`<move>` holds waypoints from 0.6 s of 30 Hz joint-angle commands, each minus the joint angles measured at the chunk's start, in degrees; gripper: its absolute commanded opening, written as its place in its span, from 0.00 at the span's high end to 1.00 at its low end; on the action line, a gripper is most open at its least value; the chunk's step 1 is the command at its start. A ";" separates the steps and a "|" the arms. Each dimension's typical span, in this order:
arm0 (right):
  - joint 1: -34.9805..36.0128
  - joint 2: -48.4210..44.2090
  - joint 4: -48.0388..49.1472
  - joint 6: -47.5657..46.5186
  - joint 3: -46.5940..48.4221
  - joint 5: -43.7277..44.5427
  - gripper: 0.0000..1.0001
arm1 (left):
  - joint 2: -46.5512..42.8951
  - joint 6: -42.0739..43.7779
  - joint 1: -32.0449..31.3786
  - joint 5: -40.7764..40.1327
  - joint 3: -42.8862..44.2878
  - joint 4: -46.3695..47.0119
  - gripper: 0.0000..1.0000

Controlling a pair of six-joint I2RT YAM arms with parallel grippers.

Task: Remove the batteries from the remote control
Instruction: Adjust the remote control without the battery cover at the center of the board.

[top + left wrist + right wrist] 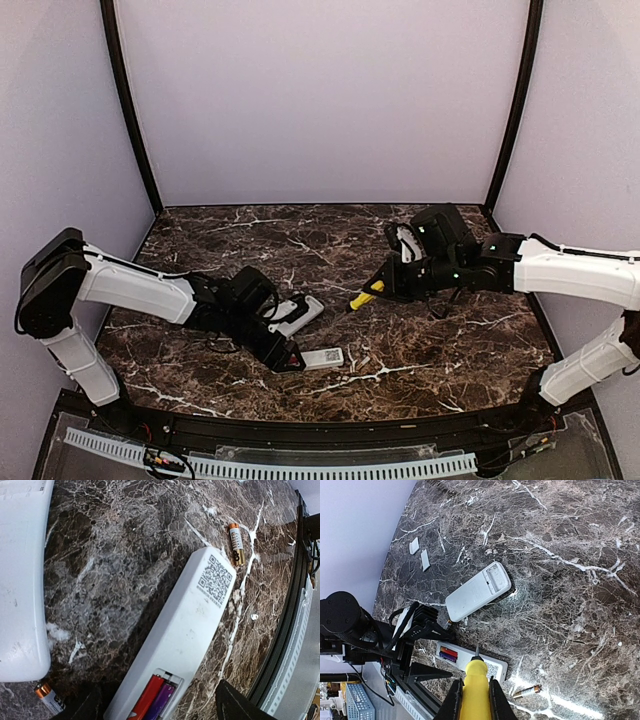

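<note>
at the near middle of the dark marble-patterned table (450,360), the long white plastic remote with a qr sticker (190,625) lies back-up with its cover off, so the open bay faces the cameras. the two thin cylindrical batteries, one red and one purple (156,700), sit side by side in that bay, not yet out.

left gripper (285,355) hovers low over the bay end. its fingers are spread wide to either side of the remote and, as far as the wrist view shows, clear of it. judged a straddling stance, ready to steady the body. left arm stretched forward and inward, forearm low to the table.

right gripper (474,700) pinches the yellow handle of the screwdriver (475,672), tip aimed down toward the qr remote — likely the pry tool for the cells. right arm reaches in from the right, wrist tilted down.

a second white remote (477,591) lies just beyond; its bay looks empty. a loose gold-and-orange cell (236,542) lies near the qr end, and another loose cell (47,696) just beside the second remote. two small flat white covers (425,560) lie well apart from both remotes.
</note>
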 commanded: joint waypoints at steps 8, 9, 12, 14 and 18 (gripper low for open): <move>0.56 -0.01 3.01 0.43 -0.70 -0.65 1.00 | -5.69 -1.27 -0.62 3.27 -4.08 0.17 0.23; 0.56 0.14 3.06 0.45 -0.71 -0.75 1.00 | -5.85 -1.20 -0.92 3.44 -4.21 0.36 0.24; 0.65 0.42 3.37 0.45 -0.69 -0.86 1.00 | -6.00 -0.80 -1.57 4.02 -4.46 0.39 0.24; 0.65 0.69 3.41 0.40 -0.61 -1.05 1.00 | -5.98 -0.59 -2.02 4.32 -4.47 0.49 0.24; 0.82 1.07 3.76 0.51 -0.53 -1.40 1.00 | -5.78 -0.54 -2.98 2.45 -4.51 0.12 0.24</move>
